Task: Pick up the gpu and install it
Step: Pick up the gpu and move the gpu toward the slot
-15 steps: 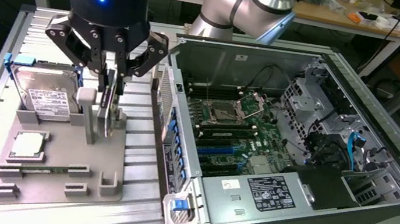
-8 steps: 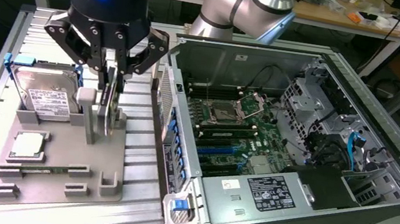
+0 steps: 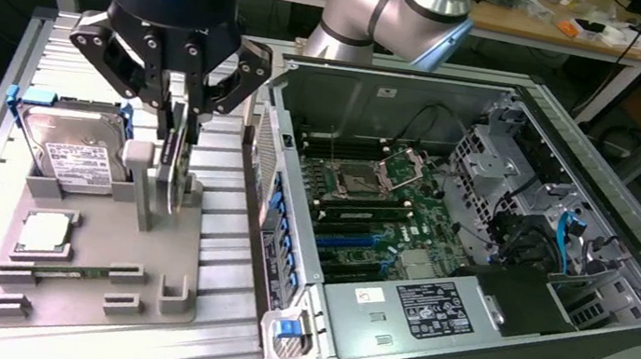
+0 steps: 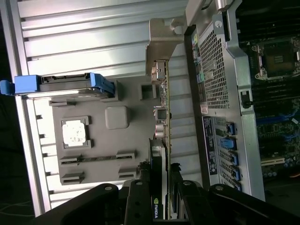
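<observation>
The gpu hangs on edge above the grey fixture tray, its thin green board seen edge-on. In the wrist view the gpu runs lengthwise away from the camera, with its silver end bracket at the far end and a black cooler near the fingers. My gripper reaches down from above with one finger on each face of the card, shut on it. In the wrist view my gripper has its black fingers pressed against the card's sides.
The open computer case lies just to the exterior view's right of the tray, with the motherboard exposed. On the tray are a hard drive in a blue caddy, a CPU and a RAM stick.
</observation>
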Motion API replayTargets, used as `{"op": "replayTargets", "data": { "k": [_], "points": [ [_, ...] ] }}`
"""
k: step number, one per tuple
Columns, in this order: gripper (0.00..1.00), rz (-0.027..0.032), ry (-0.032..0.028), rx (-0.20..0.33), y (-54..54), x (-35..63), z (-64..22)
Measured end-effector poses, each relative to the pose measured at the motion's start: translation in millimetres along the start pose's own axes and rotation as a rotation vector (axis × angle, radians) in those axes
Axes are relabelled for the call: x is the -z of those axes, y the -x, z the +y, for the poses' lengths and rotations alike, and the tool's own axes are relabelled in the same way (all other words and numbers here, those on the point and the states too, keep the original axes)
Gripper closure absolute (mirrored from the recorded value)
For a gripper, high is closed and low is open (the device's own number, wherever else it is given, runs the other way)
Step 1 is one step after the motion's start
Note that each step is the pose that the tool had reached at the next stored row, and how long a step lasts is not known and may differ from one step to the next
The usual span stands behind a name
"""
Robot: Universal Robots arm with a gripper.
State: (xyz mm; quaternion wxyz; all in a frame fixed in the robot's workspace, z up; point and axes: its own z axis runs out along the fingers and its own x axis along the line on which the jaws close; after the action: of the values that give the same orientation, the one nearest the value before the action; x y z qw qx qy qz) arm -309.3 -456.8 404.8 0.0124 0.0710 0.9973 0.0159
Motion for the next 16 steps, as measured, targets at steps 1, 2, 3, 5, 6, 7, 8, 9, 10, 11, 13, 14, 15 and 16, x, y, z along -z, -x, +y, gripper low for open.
{"op": "replayTargets", "data": {
  "k": [1,2,3,5,6,7,8,9,10,11,13,14,15,16],
  "points": [
    [0.73,0.0001,-0.0001,0.000,0.0,1.1,0.0],
    [0.73,0.0001,-0.0001,0.000,0.1,1.7,0.1],
    [0.73,0.0001,-0.0001,0.000,0.1,2.4,0.1],
    [0.73,0.0001,-0.0001,0.000,0.1,3.9,0.1],
    [0.73,0.0001,-0.0001,0.000,0.1,4.7,0.2],
    [0.73,0.0002,-0.0003,0.000,0.1,6.5,0.2],
    [0.73,0.0002,-0.0003,0.000,0.2,7.2,0.2],
    [0.73,0.0002,-0.0002,0.000,0.2,7.8,0.3],
    [0.73,0.0002,-0.0003,0.000,0.2,8.4,0.3],
    [0.73,0.0001,-0.0004,0.000,0.2,9.1,0.3],
    [0.73,0.0002,-0.0005,0.000,0.2,10.5,0.4],
    [0.73,0.0002,-0.0004,0.000,0.3,11.1,0.4],
    [0.73,0.0002,-0.0004,0.000,0.3,11.8,0.4],
    [0.73,0.0003,-0.0005,0.000,0.3,12.9,0.4]
  ]
}}
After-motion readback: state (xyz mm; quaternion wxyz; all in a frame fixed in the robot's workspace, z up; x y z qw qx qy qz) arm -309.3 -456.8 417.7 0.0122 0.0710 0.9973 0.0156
